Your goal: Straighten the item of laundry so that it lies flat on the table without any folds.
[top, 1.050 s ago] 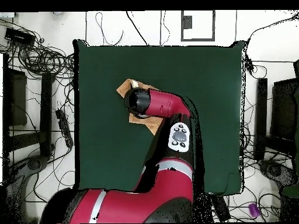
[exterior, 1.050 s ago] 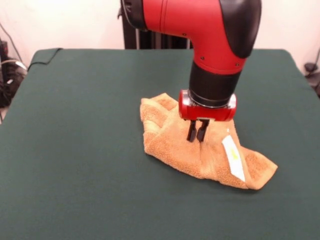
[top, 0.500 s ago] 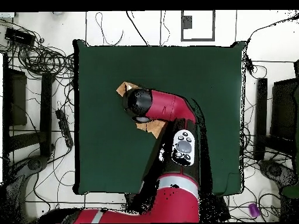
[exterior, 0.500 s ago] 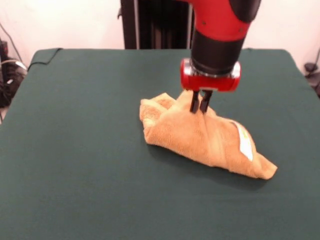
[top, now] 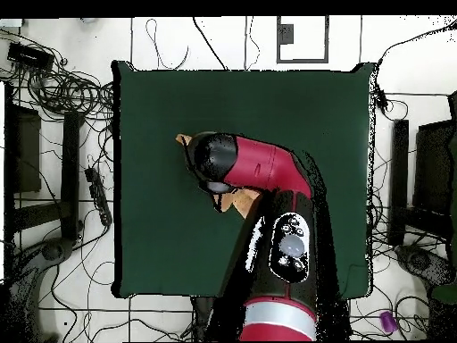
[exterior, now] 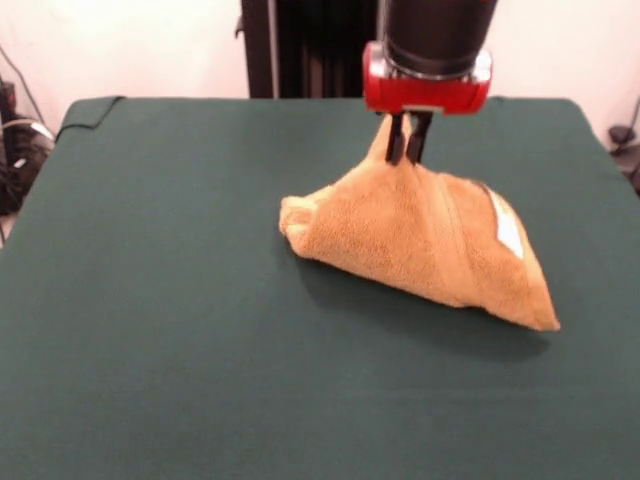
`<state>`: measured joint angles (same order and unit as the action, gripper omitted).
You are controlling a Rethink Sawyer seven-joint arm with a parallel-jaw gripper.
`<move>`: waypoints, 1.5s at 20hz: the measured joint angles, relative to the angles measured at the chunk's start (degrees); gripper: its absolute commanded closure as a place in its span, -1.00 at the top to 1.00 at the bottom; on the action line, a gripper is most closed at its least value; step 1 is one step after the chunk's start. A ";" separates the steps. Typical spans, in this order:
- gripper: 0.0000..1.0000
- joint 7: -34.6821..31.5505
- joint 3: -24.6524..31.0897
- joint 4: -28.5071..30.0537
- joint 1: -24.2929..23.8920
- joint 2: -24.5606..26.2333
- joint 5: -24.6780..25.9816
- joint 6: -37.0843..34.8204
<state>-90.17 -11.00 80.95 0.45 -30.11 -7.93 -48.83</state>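
You had the black two-fingered tool [exterior: 409, 150] under its red wrist collar pinched nearly closed on a peak of the small orange-tan terry-cloth towel [exterior: 420, 245], right of the middle of the dark green felt-covered tabletop [exterior: 150, 300]. The cloth was tented up from that pinch point, with its lower front edge lifted off the felt; the white care label [exterior: 507, 228] showed on the right slope. In the overhead view the red arm [top: 259, 165] covered nearly all of the towel, only a tan corner [top: 185, 140] and a scrap at its lower side [top: 239, 202] peeking out, so fold layout underneath was not readable there. Judging from the tent shape, you gripped mid-cloth rather than a corner, so lifting alone probably wouldn't open the folds. To do this step well, you likely needed to raise until one end cleared the felt, then drag sideways low and slow so the trailing edge laid out flat. Risk: a shallow pinch could slip, or the cloth could drop back bunched.
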 measured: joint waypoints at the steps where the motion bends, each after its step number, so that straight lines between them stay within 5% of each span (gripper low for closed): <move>1: -1.00 0.00 0.01 0.00 -0.16 -0.28 0.07 -0.31; 30: -1.00 0.00 2.67 -8.04 -18.34 -0.62 14.87 -10.41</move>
<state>-90.17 -8.33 72.91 -17.89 -30.73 6.94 -59.25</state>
